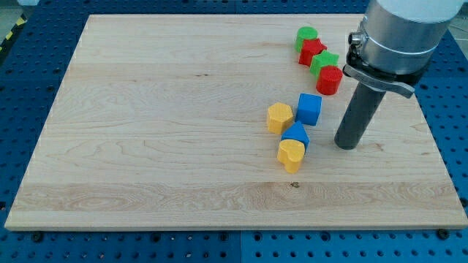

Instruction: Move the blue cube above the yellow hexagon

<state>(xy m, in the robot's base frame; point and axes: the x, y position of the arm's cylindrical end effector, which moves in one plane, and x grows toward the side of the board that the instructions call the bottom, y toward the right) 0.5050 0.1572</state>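
Note:
The blue cube (309, 108) sits on the wooden board (161, 131), just to the right of and slightly above the yellow hexagon (279, 117); the two nearly touch. My tip (346, 145) rests on the board to the right of and below the blue cube, a short gap away from it. A second blue block (296, 135), shape unclear, lies below the hexagon and touches a yellow heart-like block (291, 155) beneath it.
At the view's top right a chain of blocks runs diagonally: a green one (306, 35), a red one (312, 51), a green one (325, 61) and a red cylinder (330, 79). The board's right edge is well to the right of my tip.

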